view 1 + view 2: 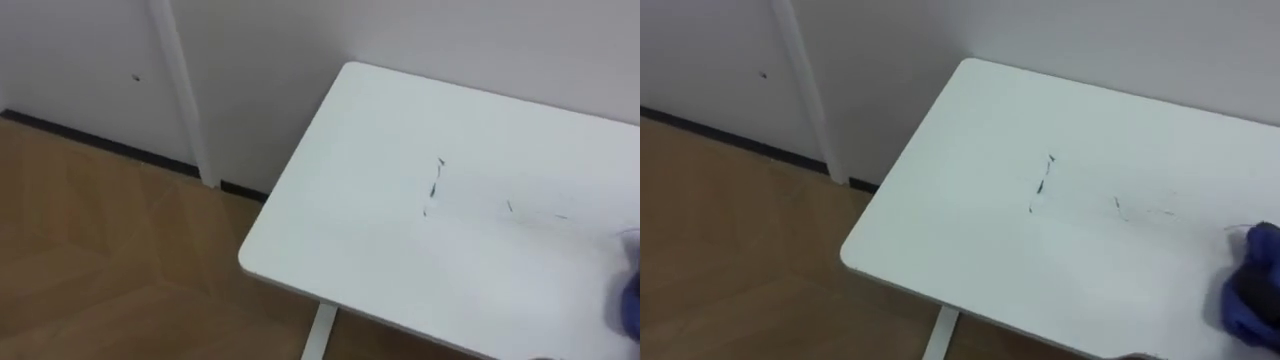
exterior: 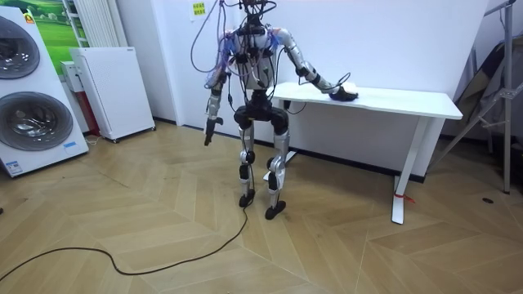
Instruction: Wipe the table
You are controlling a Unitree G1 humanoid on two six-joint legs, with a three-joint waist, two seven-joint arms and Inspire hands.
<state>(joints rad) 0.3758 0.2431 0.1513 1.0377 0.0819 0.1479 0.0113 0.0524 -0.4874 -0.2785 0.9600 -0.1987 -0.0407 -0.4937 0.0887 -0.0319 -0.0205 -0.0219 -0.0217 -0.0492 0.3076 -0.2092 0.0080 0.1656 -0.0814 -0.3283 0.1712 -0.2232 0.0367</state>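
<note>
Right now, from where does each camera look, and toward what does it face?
Left eye view: on the robot's head, facing down at the white table, floor and wall; blue cloth at the right edge.
Right eye view: beside it on the head, same aim; dark marks, more of the cloth.
Room view: off in the room, facing the wall; whole robot, right hand on the table, left hand hanging.
Shared: the table in all; marks and cloth in both eye views.

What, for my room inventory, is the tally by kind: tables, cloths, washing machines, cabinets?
Table: 1
Blue cloth: 1
Washing machines: 2
White cabinet: 1
Total: 5
</note>
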